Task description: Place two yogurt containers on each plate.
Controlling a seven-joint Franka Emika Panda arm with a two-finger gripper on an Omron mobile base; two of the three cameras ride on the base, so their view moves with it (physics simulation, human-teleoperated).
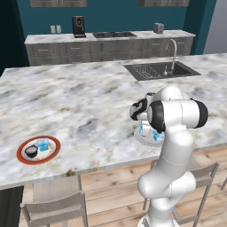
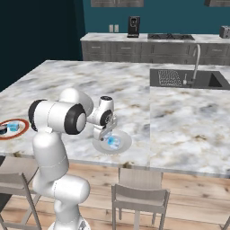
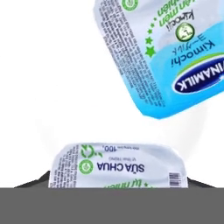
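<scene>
Spanning the marble surface [image 1: 80,102], the scene runs down to the plain plate [image 2: 123,143] and orange-rimmed plate [image 1: 23,155], each bearing two yogurt containers [image 3: 168,52], so the end effector [image 2: 107,132], its spread unclear here, should probably lift straight up without nudging either cup.

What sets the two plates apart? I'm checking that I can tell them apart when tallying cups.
The red-rimmed plate has a broad orange-red rim; the plain plate is white-grey all over. The red-rimmed plate holds a black cup and a blue cup; the plain plate holds blue cups only. The gripper hangs over the plain plate, none over the other. Both are round, shallow and lie flat on the marble counter.
</scene>
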